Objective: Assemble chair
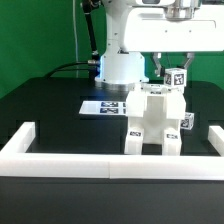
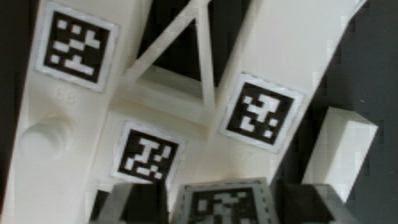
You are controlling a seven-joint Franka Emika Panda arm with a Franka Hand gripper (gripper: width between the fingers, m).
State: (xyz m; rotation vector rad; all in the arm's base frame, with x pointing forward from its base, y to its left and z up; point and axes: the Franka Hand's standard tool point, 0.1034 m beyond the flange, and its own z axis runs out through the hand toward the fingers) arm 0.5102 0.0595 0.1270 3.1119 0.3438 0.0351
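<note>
On the black table, inside the white barrier wall and just beside the marker board, the chair is seen tipped over, largely joined. The part in hand should be turned onto its bolt and held square, so that it is seated without the legs being shifted. The gripper is narrowly closed, apparently on the tagged top piece; the contact itself is not shown clearly in the wrist view.
</note>
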